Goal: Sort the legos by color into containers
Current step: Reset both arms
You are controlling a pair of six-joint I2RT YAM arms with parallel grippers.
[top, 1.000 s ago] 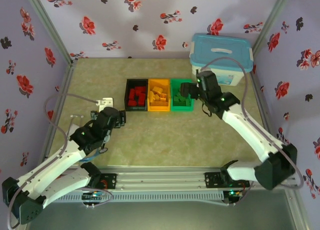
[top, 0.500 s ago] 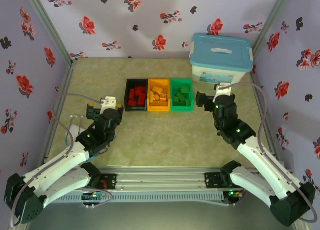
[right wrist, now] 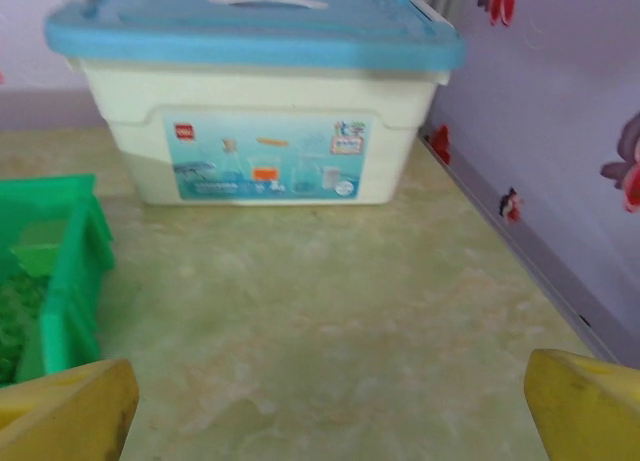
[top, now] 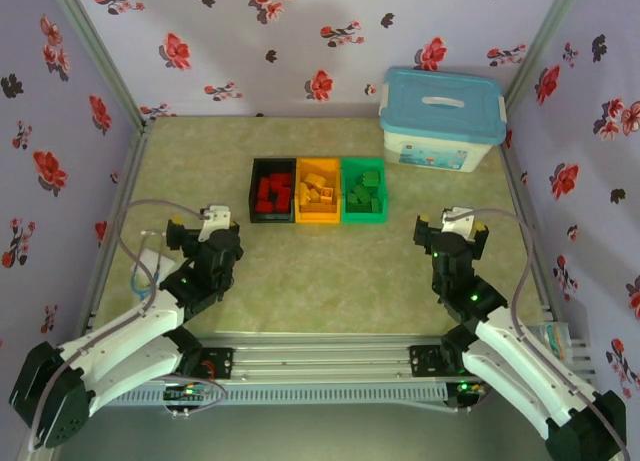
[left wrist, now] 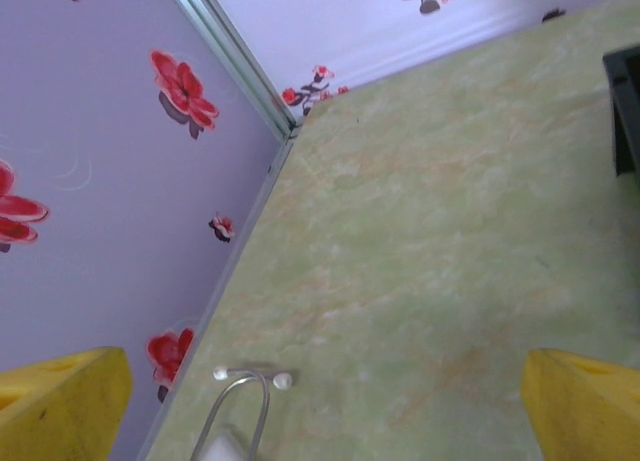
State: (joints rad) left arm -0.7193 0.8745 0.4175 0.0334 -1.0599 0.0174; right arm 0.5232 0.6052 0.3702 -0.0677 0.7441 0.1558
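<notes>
While both stand spread wide and hold nothing, the left pincer (top: 200, 222) hovers at nine o'clock, the right pincer (top: 450, 225) at three, over smooth, marbled green bench (top: 330, 271). Toward twelve, three boxy plastic bins touch in a row: black bin (top: 253, 193) with red legos (top: 272, 192), yellow-orange bin (top: 318, 219) with yellow legos (top: 318, 192), green bin (top: 364, 218) with green legos (top: 362, 188). A glossy white box (top: 440, 146), blue-lidded, sits at two by the wall (top: 590, 131).

Ahead of my left gripper (top: 195, 221) and right gripper (top: 447, 222) I count three bins: black bin (top: 254, 193), orange bin (top: 318, 218), green bin (top: 364, 218). One white box (top: 440, 146).
</notes>
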